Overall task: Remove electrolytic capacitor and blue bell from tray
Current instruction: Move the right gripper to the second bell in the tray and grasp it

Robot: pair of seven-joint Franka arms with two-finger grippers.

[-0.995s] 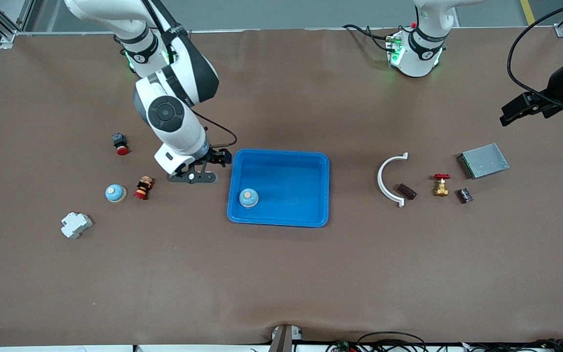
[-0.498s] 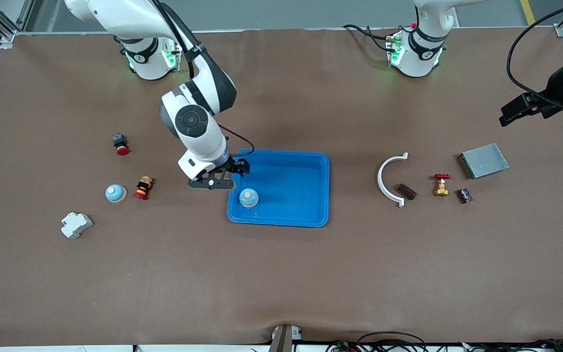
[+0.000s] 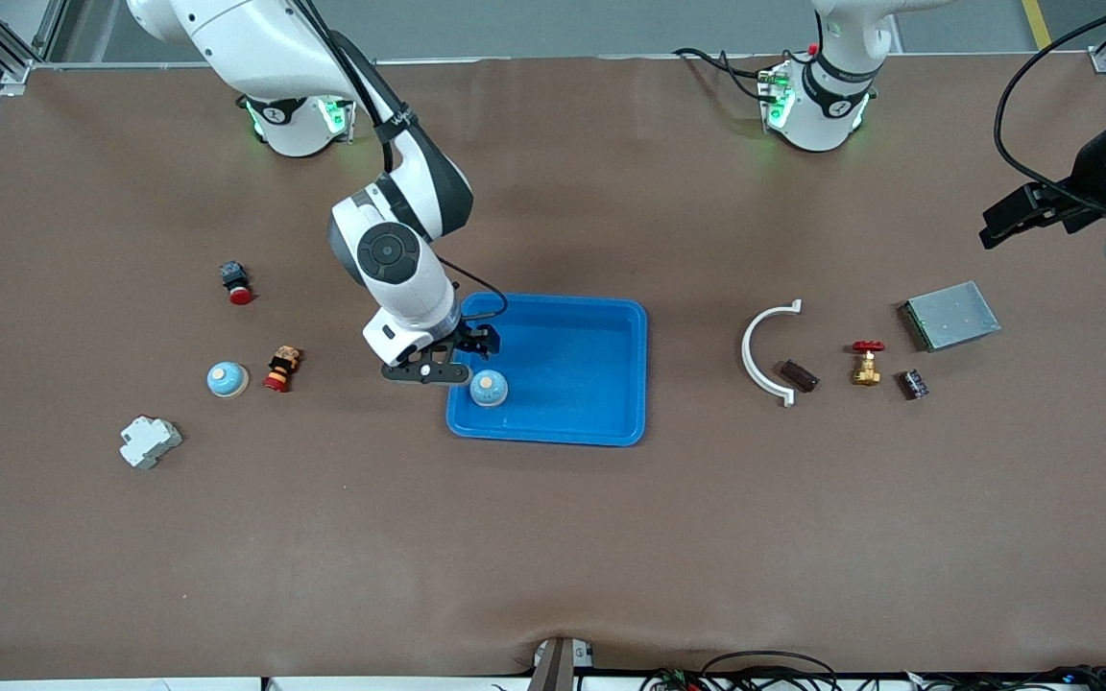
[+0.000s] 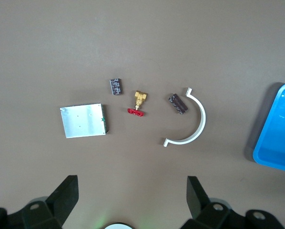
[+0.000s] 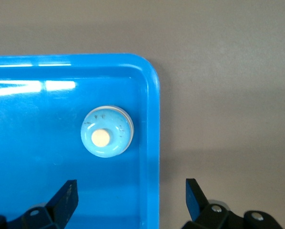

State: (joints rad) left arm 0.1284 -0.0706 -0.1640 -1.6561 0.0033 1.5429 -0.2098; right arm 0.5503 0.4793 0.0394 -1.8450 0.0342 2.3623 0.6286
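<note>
Front view: the right claw [image 3: 428, 369] has swung in over the last second from the bare surface [image 3: 553, 537] beside the tray and now hangs over the tray's rim at the end toward the right arm, its two fingers spread wide and empty. Just beside it, inside the shallow bright-blue plastic tray [image 3: 611, 422], sits the round light-blue bell with its cream button [image 3: 489, 388], close to the tray's corner nearest the front camera at that same end. The right wrist view shows the bell [image 5: 107, 131] ahead of the open fingers [image 5: 64, 200], close to the tray wall [image 5: 149, 143]. So the approach looks nearly done; what remains, I'd judge, is to centre over the bell and descend.

The small dark cylindrical electrolytic capacitor [image 3: 799, 375] already lies outside the tray, on the surface inside the white plastic half-ring clamp [image 3: 762, 355], toward the left arm's end. The left claw [image 4: 133, 200] waits high over that end, fingers apart, holding nothing.
</note>
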